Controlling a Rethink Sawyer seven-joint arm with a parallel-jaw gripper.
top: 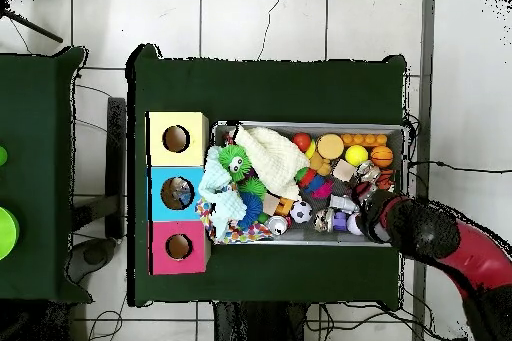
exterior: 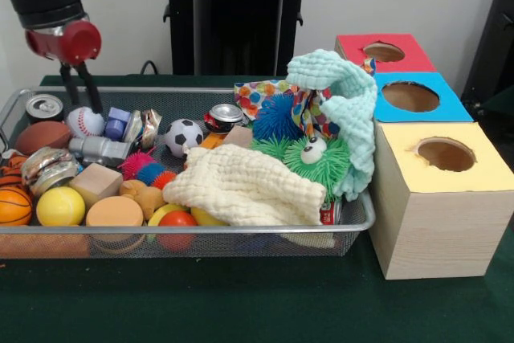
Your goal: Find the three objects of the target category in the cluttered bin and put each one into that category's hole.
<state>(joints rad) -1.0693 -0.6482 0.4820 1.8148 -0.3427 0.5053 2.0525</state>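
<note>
Gripper (exterior: 82,95), black fingers parted and empty, hangs over the silver wire-mesh bin's (exterior: 201,230) far corner; no clear plastic bottle visible

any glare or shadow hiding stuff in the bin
Front view: even light, small glints on the silver can tops and mesh tray rim, nothing washed out; the gripper hangs over the baseball. Overhead view: soft shadow beside the boxes, and the arm covers the tray's corner.
</note>
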